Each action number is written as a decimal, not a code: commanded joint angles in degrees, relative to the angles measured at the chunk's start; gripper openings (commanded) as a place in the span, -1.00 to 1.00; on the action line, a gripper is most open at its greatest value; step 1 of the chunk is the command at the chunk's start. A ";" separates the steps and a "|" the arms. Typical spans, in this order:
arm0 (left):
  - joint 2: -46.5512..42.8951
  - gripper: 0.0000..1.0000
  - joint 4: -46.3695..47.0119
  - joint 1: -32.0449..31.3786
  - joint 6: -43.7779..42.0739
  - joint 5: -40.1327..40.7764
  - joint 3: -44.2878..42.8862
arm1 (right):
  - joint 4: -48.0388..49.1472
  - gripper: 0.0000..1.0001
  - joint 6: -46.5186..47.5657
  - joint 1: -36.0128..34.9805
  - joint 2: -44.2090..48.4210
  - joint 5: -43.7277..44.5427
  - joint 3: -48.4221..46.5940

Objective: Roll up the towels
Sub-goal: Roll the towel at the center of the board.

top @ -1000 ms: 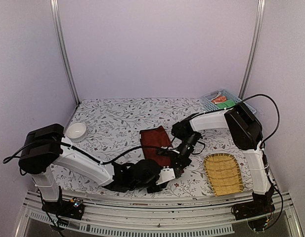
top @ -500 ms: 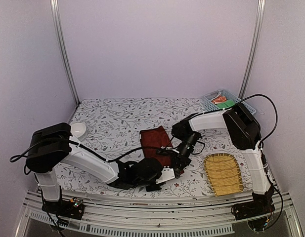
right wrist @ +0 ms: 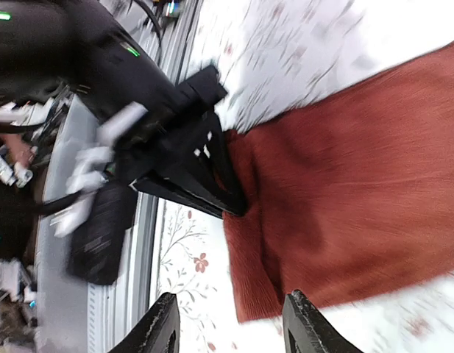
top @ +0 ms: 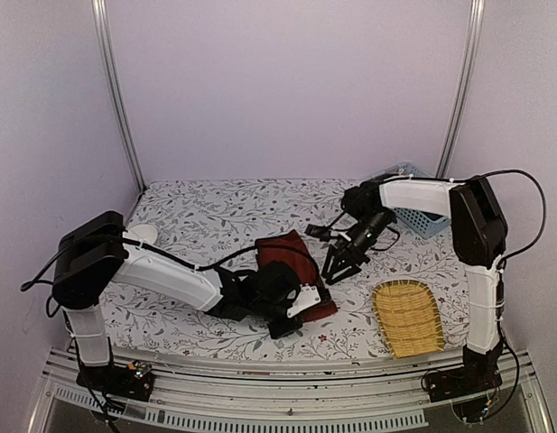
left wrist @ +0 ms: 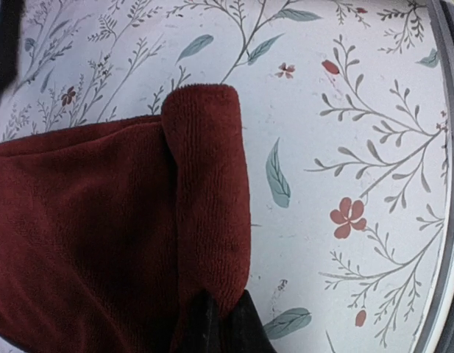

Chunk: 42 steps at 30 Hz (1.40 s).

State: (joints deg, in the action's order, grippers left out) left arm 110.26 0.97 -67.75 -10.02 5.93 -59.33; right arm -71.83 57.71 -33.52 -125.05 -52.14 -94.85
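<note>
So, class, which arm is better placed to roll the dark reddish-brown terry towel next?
Left, probably. The left gripper is shut on the folded-over end of the dark reddish-brown terry towel, ready to turn it over. The right gripper hangs open, off the cloth.

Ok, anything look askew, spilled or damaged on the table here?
Nothing stands out. The reddish-brown towel lies on the table with its near end folded over, pinched in the left gripper; the right gripper hangs open near it. The wicker tray sits flat.
</note>
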 commanded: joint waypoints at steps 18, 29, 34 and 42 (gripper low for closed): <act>18.27 -1.00 -15.82 19.29 28.96 -57.41 -14.20 | 37.87 -0.10 -3.28 -4.14 35.40 22.47 36.27; 18.60 -1.00 -14.73 21.24 33.69 -56.96 -12.93 | 50.52 -0.09 -0.01 -14.82 26.29 31.44 36.96; 18.61 -1.00 -14.19 21.57 33.92 -56.95 -12.99 | 53.58 -0.09 0.05 -15.70 22.23 33.79 37.08; 17.17 -0.91 -12.72 21.82 33.65 -55.74 -12.17 | 51.92 -0.55 -0.14 -15.80 18.12 32.01 36.56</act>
State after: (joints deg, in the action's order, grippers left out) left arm 126.89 -8.10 -46.87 22.87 -54.85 -74.24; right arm -18.22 57.49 -49.08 -104.88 -19.27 -58.19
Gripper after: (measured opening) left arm 0.050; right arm 0.283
